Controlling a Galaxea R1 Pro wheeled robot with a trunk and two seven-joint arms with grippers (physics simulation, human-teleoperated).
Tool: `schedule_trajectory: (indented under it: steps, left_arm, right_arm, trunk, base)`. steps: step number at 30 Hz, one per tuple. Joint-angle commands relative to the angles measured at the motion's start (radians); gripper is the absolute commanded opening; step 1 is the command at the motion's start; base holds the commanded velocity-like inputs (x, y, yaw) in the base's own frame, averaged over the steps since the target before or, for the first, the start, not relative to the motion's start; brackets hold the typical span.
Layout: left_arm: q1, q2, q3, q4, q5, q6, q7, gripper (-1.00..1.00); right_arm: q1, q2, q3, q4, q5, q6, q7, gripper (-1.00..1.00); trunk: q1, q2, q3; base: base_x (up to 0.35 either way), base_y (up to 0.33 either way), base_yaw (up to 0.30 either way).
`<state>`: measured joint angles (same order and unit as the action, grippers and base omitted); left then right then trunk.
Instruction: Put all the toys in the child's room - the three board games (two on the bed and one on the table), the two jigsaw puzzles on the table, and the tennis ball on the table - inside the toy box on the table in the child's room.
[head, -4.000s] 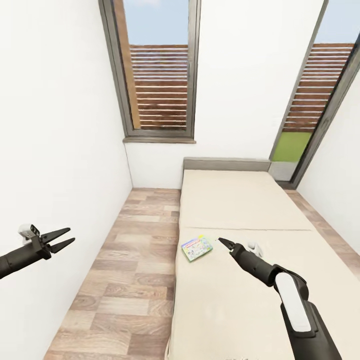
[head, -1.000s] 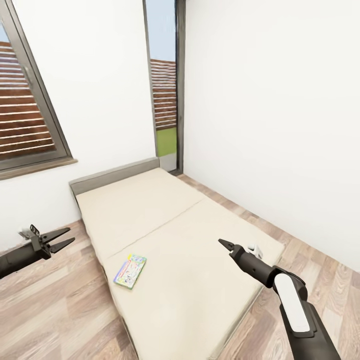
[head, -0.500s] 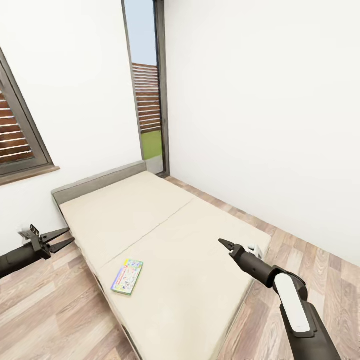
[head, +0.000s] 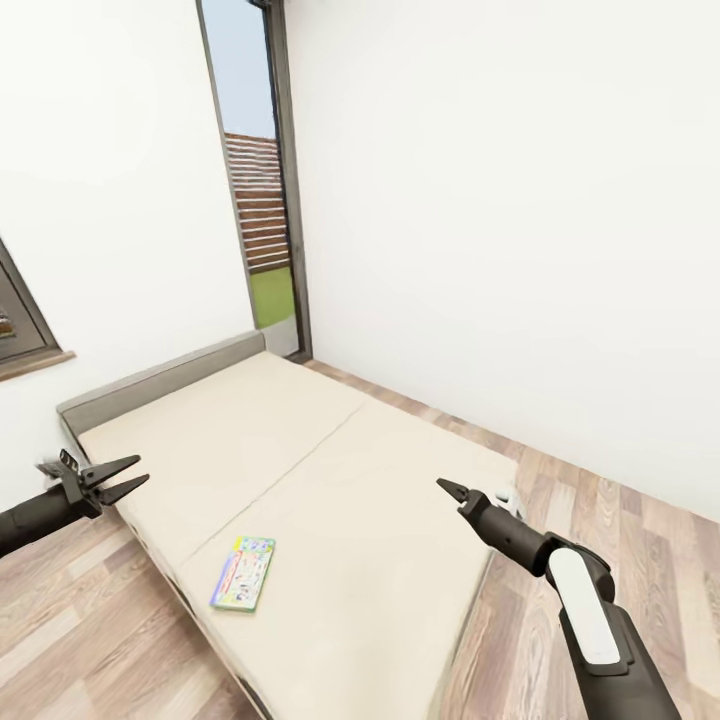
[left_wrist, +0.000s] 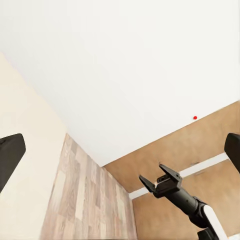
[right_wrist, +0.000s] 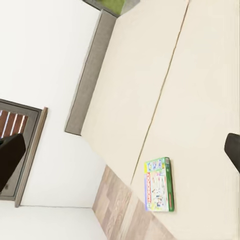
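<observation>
One board game (head: 243, 572) lies flat on the bed (head: 300, 480), close to the bed's near edge, and nobody is holding it. In the right wrist view it is a green box (right_wrist: 160, 184) with bright pictures on top, resting by the edge next to the floor. I see one game here, though the job speaks of two on the bed, and I cannot say where the other one is. So this game has not been picked up yet, and it looks like a good bit of the job is left. The left gripper (head: 118, 477) hangs over the floor beside the bed with its two fingers spread apart and nothing in them. The right gripper (head: 447, 488) floats above the bed, well apart from the game; I cannot tell how its fingers stand, and nothing seems to be in them. The bed top is plain cream with a thin line across it. The room has white walls, a wood floor (head: 620, 540) and a tall window (head: 255, 200).
</observation>
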<state>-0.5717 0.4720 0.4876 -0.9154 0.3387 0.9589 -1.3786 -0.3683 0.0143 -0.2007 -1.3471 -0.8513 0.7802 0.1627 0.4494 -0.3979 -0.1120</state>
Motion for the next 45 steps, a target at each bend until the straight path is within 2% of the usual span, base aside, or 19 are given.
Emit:
schedule_trajectory:
  steps: [1,25,36,45]
  left_arm:
    - [-0.001,0.000,0.000,0.000,0.002,0.006,-0.003,1.00]
    - [0.000,0.000,0.000,0.001,0.002,-0.001,-0.003,1.00]
    - [0.000,0.000,0.000,0.001,0.002,-0.001,-0.002,1.00]
    - [0.000,-0.001,0.000,0.001,0.002,-0.001,-0.002,1.00]
  right_arm:
    - [-0.001,0.002,-0.003,0.006,0.005,0.007,0.006,1.00]
    - [-0.001,0.003,-0.003,0.035,0.005,0.005,0.002,1.00]
    - [-0.001,0.003,-0.003,0.037,0.005,-0.010,0.000,1.00]
    - [-0.001,0.002,-0.003,0.037,0.005,-0.013,0.000,1.00]
  trunk:
    - [0.001,-0.002,-0.001]
    - [0.001,-0.002,0.025]
    - [0.001,-0.002,0.029]
    - [0.001,-0.002,0.022]
  base:
    - [0.001,0.026,-0.237]
    - [0.000,0.087,-0.236]
    - [0.000,0.141,-0.049]
    - [0.000,0.163,-0.115]
